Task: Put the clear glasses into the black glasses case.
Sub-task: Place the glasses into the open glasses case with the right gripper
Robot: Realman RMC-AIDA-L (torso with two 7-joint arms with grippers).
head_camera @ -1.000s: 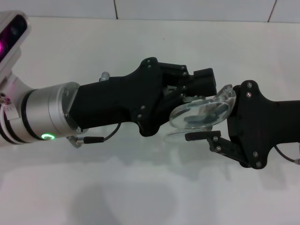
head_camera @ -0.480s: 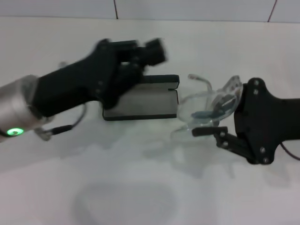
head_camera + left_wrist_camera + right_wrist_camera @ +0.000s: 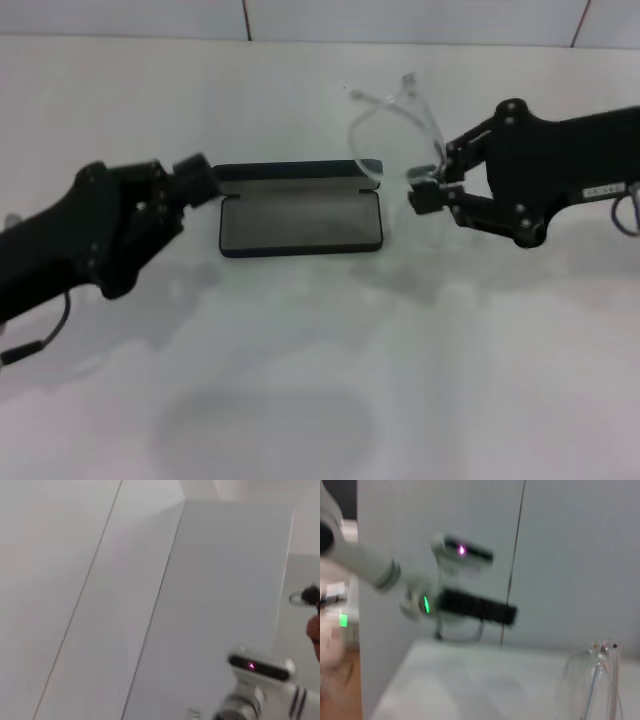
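Right pincer (image 3: 425, 190) is clamped on the clear glasses (image 3: 395, 125) beside the open black case (image 3: 300, 220) mid-desk, ready for lowering in; left pincer (image 3: 190, 180) beside it, grip unclear.

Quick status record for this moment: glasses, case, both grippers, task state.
clear glasses: held by the right gripper, raised just right of the case
black glasses case: open on the table, nothing inside
left gripper: at the case's left end, holding nothing
task state: glasses not yet in the case
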